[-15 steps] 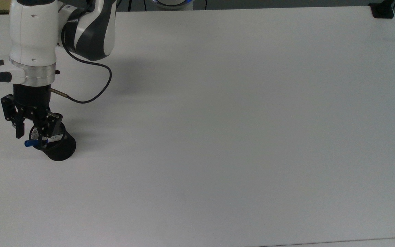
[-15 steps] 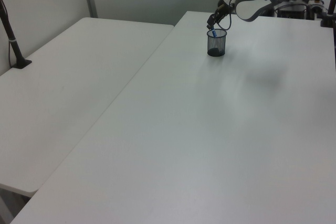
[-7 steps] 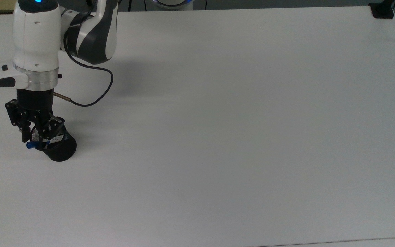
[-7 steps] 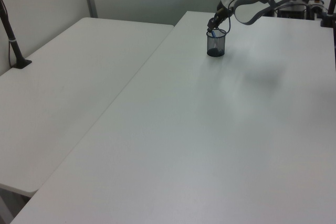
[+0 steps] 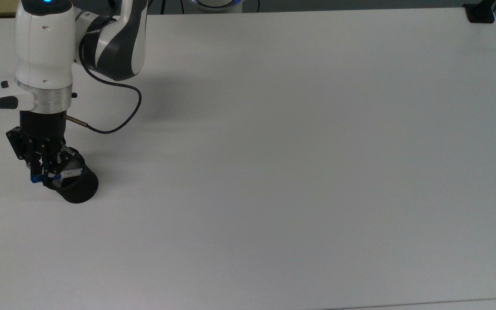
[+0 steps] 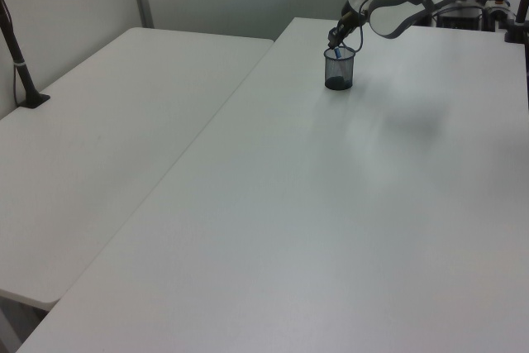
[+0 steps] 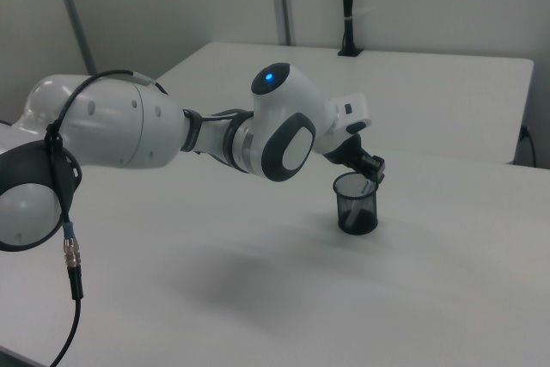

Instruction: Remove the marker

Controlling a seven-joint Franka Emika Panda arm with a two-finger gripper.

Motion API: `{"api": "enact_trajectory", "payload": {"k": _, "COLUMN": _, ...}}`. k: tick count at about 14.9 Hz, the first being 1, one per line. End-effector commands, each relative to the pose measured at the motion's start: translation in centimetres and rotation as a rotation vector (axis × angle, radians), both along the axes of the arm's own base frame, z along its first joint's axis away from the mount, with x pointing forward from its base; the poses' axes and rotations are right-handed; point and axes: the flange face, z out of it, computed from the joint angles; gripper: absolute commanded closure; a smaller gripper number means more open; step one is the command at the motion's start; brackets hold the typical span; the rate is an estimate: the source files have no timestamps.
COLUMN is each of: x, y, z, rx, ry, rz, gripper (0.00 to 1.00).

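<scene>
A black mesh cup [image 5: 78,189] stands near the top view's left edge of the white table [image 5: 295,150]. The marker [image 5: 68,174], white-barrelled with a blue cap, leans out over the cup's rim toward the top view's left. My gripper [image 5: 41,172] points down at the rim, its fingers closed around the marker's capped end. In the left view the cup [image 6: 339,69] sits at the far end of the table with the gripper [image 6: 335,39] just above it. In the right view the gripper [image 7: 372,175] is at the rim of the cup [image 7: 356,204].
A black cable [image 5: 119,116] loops from the wrist over the table. A black clamp base [image 5: 480,13] sits at the top view's far right corner. In the left view a second white table [image 6: 107,121] adjoins, carrying a black post [image 6: 16,47].
The gripper has come down onto the cup's rim and its fingers have drawn together around the marker's capped end. The cup has shifted slightly.
</scene>
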Motion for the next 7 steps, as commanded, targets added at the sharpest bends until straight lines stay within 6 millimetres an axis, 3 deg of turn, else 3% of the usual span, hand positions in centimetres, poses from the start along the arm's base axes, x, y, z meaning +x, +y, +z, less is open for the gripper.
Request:
{"api": "enact_trajectory", "payload": {"k": 1, "x": -0.2, "y": -0.1, "z": 1.0, "rx": -0.008, "ry": -0.028, "rz": -0.011, "gripper": 0.76}}
{"api": "enact_trajectory", "payload": {"k": 7, "x": -0.6, "y": 0.0, "z": 5.7, "rx": -0.011, "ry": -0.094, "rz": -0.019, "gripper": 0.76}}
